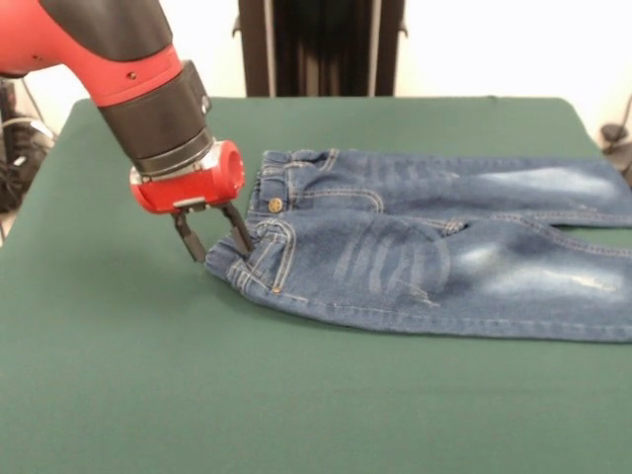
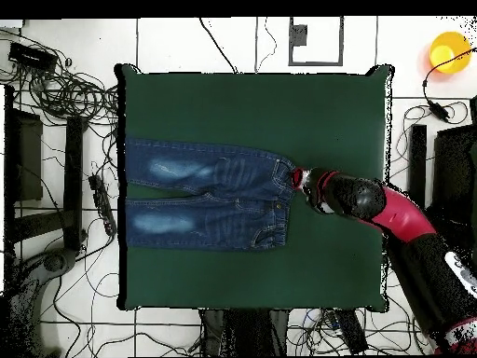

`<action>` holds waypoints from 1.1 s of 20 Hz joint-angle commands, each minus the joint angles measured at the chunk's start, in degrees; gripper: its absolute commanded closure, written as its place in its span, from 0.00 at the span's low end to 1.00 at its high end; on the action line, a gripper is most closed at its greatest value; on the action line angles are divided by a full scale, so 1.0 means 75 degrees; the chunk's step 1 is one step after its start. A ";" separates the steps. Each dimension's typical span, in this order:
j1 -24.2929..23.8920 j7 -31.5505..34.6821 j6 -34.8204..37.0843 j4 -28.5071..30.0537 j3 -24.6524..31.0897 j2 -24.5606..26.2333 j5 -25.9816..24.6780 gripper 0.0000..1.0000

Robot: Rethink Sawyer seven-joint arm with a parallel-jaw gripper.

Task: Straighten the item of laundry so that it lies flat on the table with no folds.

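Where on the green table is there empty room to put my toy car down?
The table has a wide bare strip between the jeans and the front view's near edge, and another to the left of the jeans, toward the robot's pedestal. It is crowded at the waistband, where the hand straddles the jeans' corner.

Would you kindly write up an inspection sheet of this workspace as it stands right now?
Surface: table in dark green cloth, mostly bare.
Job's things: jeans spread out, legs side by side and running to the table edge; waistband corner near the gripper bunched.
Clutter: nothing seen on the table.
Grippers: gripper at the waistband corner, fingers apart, one touching the denim.
Cables: many loose cables on the floor around the table.
Surroundings: tiled floor, black stands beside the table, an orange lamp in one corner.
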 commanded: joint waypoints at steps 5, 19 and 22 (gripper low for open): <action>0.0381 0.0000 0.0725 0.0360 0.0828 0.0329 0.0516 0.00; -0.0028 -0.0398 0.1082 0.0507 0.1407 0.0613 0.0807 0.00; -0.0048 -0.0457 0.1211 0.0438 0.1448 0.0662 0.0791 0.00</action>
